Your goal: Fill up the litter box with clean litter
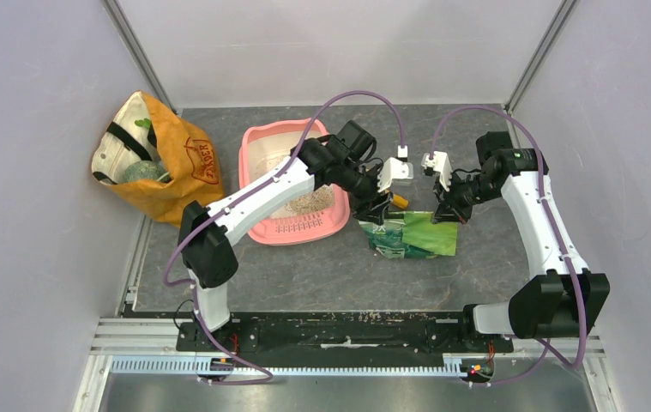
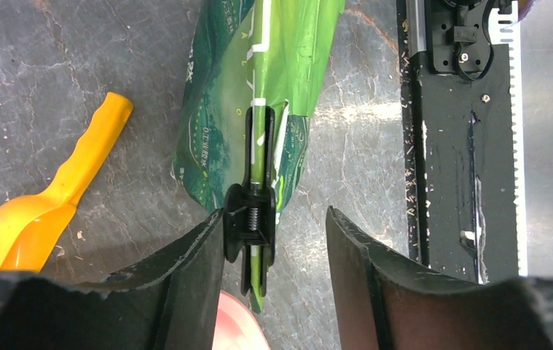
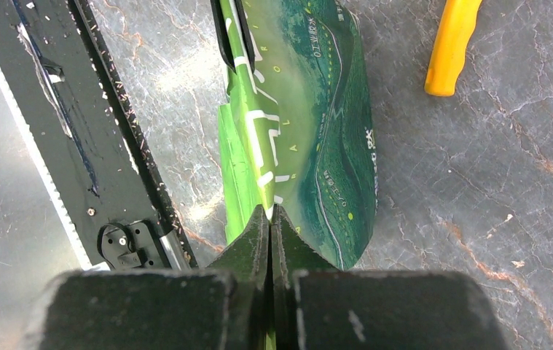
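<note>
The pink litter box [image 1: 263, 144] lies at the back middle, partly under my left arm, with grey-beige litter [image 1: 306, 202] spread inside; its corner [image 2: 235, 325] shows below my left wrist. A green foil bag [image 1: 416, 237] stands upright to its right. My left gripper [image 2: 275, 219] is open around a black clip [image 2: 251, 219] pinched on the bag's folded top [image 2: 259, 95]. The clip rests against the left finger, apart from the right one. My right gripper [image 3: 269, 213] is shut on the other end of the bag's top edge [image 3: 317, 124].
An orange scoop [image 2: 47, 211] lies on the table behind the bag, its handle [image 3: 452, 44] showing in the right wrist view. An orange-tan fabric bag [image 1: 157, 159] stands at the back left. The black base rail [image 1: 347, 330] runs along the near edge.
</note>
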### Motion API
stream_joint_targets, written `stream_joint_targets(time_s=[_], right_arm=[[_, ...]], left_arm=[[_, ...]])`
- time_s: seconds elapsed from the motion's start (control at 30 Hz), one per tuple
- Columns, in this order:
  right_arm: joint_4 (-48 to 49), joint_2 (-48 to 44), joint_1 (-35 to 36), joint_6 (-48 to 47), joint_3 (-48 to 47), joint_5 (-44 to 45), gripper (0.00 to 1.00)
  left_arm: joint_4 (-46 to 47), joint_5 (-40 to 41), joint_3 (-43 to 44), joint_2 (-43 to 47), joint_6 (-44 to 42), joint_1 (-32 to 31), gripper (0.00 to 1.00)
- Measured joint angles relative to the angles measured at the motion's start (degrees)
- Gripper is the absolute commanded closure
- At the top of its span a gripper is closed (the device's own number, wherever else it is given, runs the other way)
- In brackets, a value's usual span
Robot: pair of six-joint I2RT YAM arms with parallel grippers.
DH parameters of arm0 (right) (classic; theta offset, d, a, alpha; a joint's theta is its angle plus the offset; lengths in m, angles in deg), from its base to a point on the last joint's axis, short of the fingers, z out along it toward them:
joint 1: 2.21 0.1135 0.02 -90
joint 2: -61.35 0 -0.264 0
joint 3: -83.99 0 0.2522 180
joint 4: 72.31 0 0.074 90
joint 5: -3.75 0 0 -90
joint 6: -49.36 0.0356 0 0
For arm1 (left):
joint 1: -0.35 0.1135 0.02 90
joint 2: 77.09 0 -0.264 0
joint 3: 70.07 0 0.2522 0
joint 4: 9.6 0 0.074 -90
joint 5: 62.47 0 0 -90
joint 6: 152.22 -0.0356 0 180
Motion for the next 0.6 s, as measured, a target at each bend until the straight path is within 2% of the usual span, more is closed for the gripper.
stream_joint_targets(time_s=[0.2,0.27,0.33,0.43,0.47,0.6], right_arm=[[0.02,0.0,0.0,0.24,0.0,0.0,1.0],[0.02,-0.02,0.0,0.48,0.0,0.0,0.86],[0.07,-0.13,0.0,0.87,0.0,-0.07,0.65],[0.15,-0.61,0.0,1.95,0.0,-0.7,0.49],[0.13,-0.9,0.0,2.34,0.0,-0.92,0.44],[0.26,-2.12,0.0,4.26,-0.04,-1.36,0.31]], left_arm=[[-1.57,0.37,-0.26,1.73,0.83,0.04,0.26],[-1.95,1.05,-1.29,4.31,1.31,0.15,0.25],[-2.27,1.36,-2.4,7.41,1.9,0.39,0.24],[-2.45,1.31,-3.78,11.96,3.56,1.49,0.23],[-2.54,1.25,-3.98,12.9,4.11,1.97,0.16],[-2.71,0.63,-4.57,15.93,7.23,6.34,0.13]])
